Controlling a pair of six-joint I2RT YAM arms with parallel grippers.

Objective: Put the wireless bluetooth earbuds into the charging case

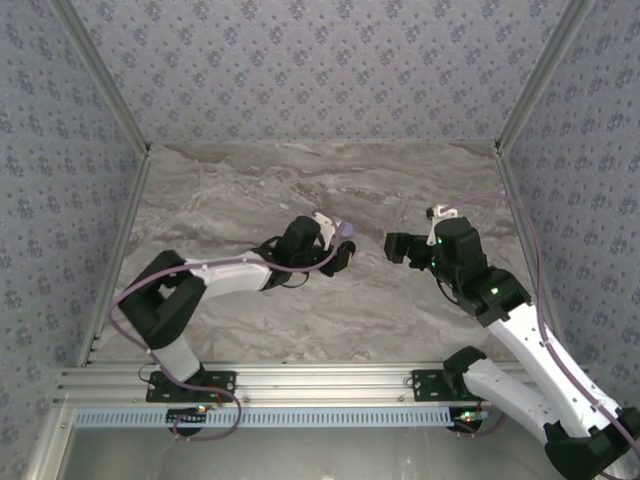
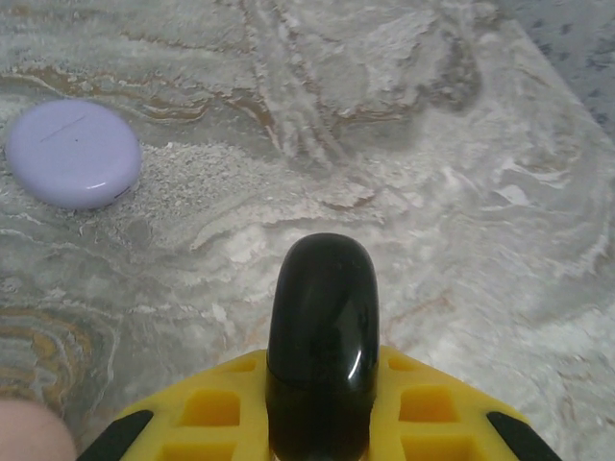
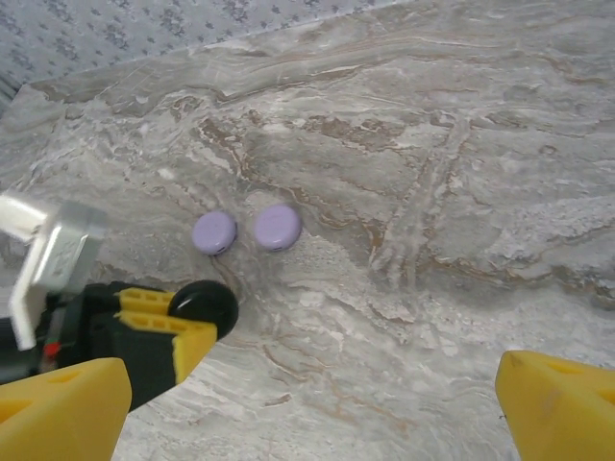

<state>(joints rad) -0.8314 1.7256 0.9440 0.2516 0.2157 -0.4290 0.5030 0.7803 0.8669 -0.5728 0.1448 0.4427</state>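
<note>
While my left gripper (image 2: 322, 399) is clamped on the black round case (image 2: 322, 317), which stands on edge between its yellow fingers (image 2: 216, 408) at bottom centre of the left wrist view, my right gripper (image 3: 307, 413) is spread wide over the marble table (image 3: 461, 192). Two lilac round cases (image 3: 214, 231) lie side by side left of centre in the right wrist view, above those open jaws and apart from them.

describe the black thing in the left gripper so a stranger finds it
Over the marble table, find the left gripper with yellow fingers. Clamped between them is a glossy black rounded object; the two discs nearby are lilac and lie flat.
</note>
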